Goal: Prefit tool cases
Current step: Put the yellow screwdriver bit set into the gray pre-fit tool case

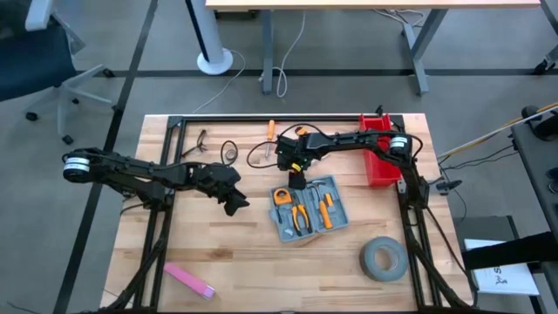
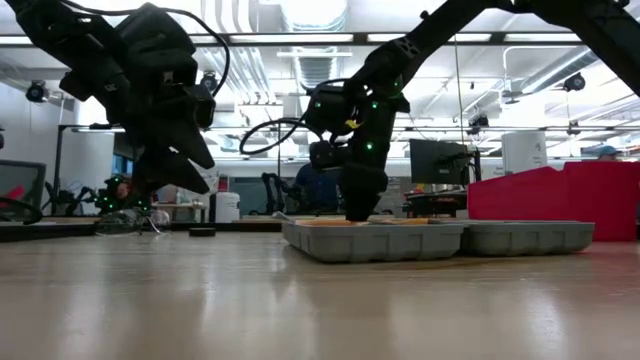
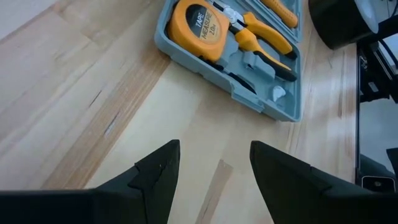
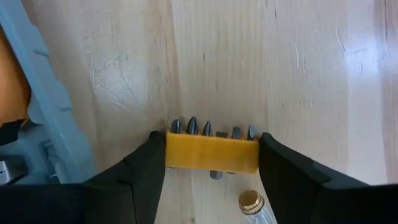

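Yellow bit holder [image 4: 211,153] sits clamped in the right hand [image 4: 211,163], just beside the open tool case [image 1: 309,209] mid-worktop [image 1: 218,253], probably to seat it. Left hand [image 3: 214,168] hovers nearby, fingers apart, empty.
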Controlling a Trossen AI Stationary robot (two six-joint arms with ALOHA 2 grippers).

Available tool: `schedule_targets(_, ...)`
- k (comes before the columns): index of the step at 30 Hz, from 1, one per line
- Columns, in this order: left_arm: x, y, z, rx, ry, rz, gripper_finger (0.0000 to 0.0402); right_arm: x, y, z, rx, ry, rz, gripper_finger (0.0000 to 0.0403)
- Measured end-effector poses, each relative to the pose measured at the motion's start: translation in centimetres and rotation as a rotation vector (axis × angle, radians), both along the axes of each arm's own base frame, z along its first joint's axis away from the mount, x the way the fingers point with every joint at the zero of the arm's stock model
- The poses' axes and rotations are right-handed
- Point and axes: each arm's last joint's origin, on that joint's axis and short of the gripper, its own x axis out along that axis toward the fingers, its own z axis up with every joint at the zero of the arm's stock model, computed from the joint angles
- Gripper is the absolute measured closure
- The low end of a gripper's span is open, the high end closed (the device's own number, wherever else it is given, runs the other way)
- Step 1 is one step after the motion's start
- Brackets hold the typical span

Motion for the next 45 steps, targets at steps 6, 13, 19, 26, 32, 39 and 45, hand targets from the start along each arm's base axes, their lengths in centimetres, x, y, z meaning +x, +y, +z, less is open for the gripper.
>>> schedule_targets(6,0.0,0.0,0.0,-0.003,0.001,0.002,0.0198,0.0,0.0,0.1,-0.001,-0.001,0.002,0.0206)
schedule_targets(13,0.0,-0.1,0.0,-0.005,0.0,-0.011,0.0198,-0.3,0.1,0.5,0.003,0.017,0.006,0.0218)
schedule_targets(19,0.0,-0.1,0.0,0.002,-0.001,-0.017,0.0198,-0.4,0.2,0.7,0.01,0.013,0.025,0.0271)
schedule_targets(26,0.0,-0.1,0.0,0.001,-0.002,-0.017,0.0198,-0.4,0.3,0.7,0.028,0.01,0.054,0.0333)
schedule_targets(32,0.0,-0.1,0.0,-0.002,-0.001,-0.014,0.0198,-0.5,0.4,0.7,0.06,0.009,0.08,0.038)
schedule_targets(39,0.0,-0.1,0.0,-0.004,-0.002,-0.012,0.0198,-1.0,1.0,1.8,0.08,0.02,0.102,0.0402)
schedule_targets(45,0.0,-0.1,0.0,-0.003,-0.004,-0.009,0.0198,-1.8,1.6,4.9,0.058,-0.033,0.123,0.0403)
